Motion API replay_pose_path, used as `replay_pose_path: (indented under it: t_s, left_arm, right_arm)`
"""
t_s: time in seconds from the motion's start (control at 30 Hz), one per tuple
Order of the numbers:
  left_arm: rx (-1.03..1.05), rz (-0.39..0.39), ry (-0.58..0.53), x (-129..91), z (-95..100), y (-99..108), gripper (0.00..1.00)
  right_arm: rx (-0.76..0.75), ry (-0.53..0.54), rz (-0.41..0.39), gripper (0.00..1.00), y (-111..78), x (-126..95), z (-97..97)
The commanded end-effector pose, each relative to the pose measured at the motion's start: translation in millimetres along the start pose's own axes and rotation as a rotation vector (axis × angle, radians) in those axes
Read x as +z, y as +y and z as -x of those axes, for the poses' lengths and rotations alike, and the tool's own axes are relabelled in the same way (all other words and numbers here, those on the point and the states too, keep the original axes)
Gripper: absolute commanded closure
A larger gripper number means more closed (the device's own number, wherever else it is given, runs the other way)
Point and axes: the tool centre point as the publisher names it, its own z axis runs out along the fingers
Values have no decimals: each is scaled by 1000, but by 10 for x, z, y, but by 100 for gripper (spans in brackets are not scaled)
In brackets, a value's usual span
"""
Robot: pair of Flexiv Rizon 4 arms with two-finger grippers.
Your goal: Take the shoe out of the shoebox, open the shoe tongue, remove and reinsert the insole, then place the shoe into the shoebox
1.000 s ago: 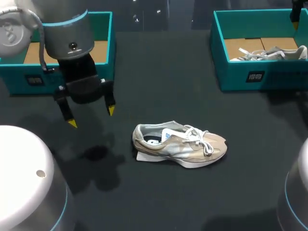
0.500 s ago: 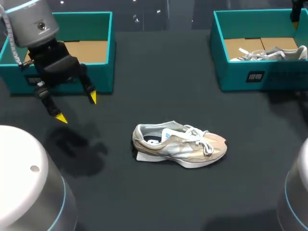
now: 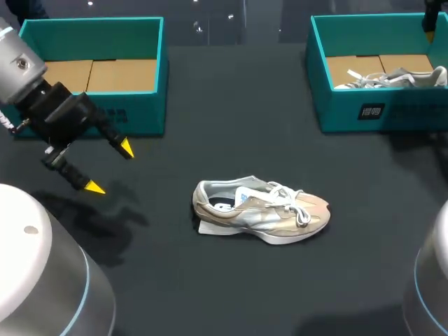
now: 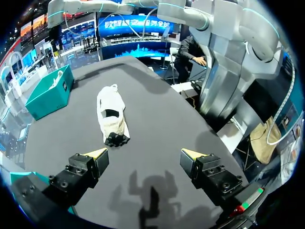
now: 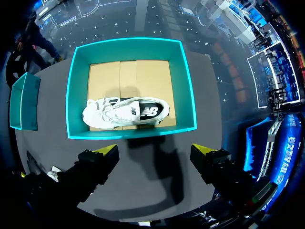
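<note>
Black tabletop [image 3: 231, 105]: shoe [image 3: 262, 210] mid-table, well apart from the left gripper [image 3: 110, 168].

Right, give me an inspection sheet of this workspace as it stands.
surface: dark table.
job's things: shoe resting mid-table, outside both boxes; left shoebox holds only its cardboard lining; right shoebox holds a second shoe.
clutter: nothing seen.
grippers: left gripper open, above the table, apart from the shoe; right gripper open, before the right shoebox, holding nothing.
cables: nothing seen.
surroundings: nothing seen reaching over the table.
</note>
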Motion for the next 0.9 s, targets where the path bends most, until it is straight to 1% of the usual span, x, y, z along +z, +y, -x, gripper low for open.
replay_pose_path:
  t_s: [0.03,0.07,0.1,0.2,0.23,0.37,0.43,0.5,0.57,0.7,0.9]
  left_arm:
    - [2,-5,-72,14,-58,15,0]
    - [2,-5,-72,14,-58,15,0]
    - [-20,-40,-53,54,-59,74,0]
    - [-69,-109,-43,127,-55,224,0]
    - [-61,-117,-53,152,-63,261,0]
    - [-54,-159,-27,250,-95,371,0]
    - [-48,-176,-20,298,-90,394,0]
    - [-41,-170,-24,351,-91,409,0]
    - [-25,-192,-13,395,-91,418,0]
    - [-17,-205,-27,514,-72,434,0]
    - [19,-272,-45,639,-77,507,0]
  right_arm:
    - [0,0,0,0,2,1,1]
    - [0,0,0,0,2,1,1]
    - [0,0,0,0,2,1,1]
    - [0,0,0,0,2,1,1]
    - [0,0,0,0,2,1,1]
    - [0,0,0,0,2,1,1]
    - [0,0,0,0,2,1,1]
    - [0,0,0,0,2,1,1]
    - [0,0,0,0,2,1,1]
    - [0,0,0,0,2,1,1]
    - [0,0,0,0,2,1,1]
